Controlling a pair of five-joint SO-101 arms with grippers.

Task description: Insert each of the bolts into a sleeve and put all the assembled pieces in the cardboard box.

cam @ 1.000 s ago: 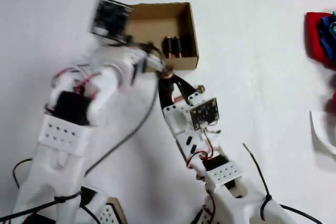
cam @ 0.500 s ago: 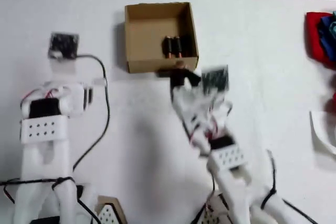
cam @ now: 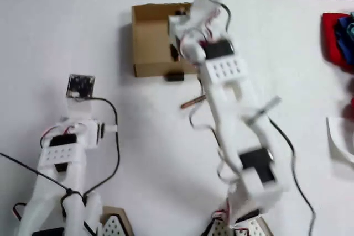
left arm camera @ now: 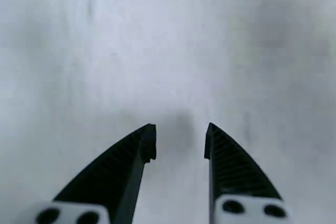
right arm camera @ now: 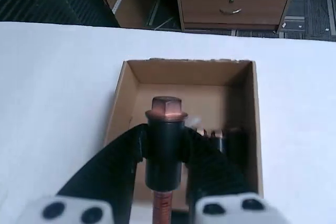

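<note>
right gripper point(right arm camera: 165, 132) has swung up over the cardboard box point(right arm camera: 251, 103), fingers clamped on the sleeved bolt point(right arm camera: 166, 163), ready to drop it beside the pieces point(right arm camera: 212, 134) inside. left gripper point(left arm camera: 180, 142) has backed off, fingers apart over the table point(left arm camera: 157, 51). one loose bolt point(cam: 193, 102) waits in front of the box.

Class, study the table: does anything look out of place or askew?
A bare bolt lies slanted on the table beside the right arm. A black sleeve lies just outside the cardboard box, by its near wall. Both are loose and unassembled, while assembled pieces already sit inside the box.
</note>
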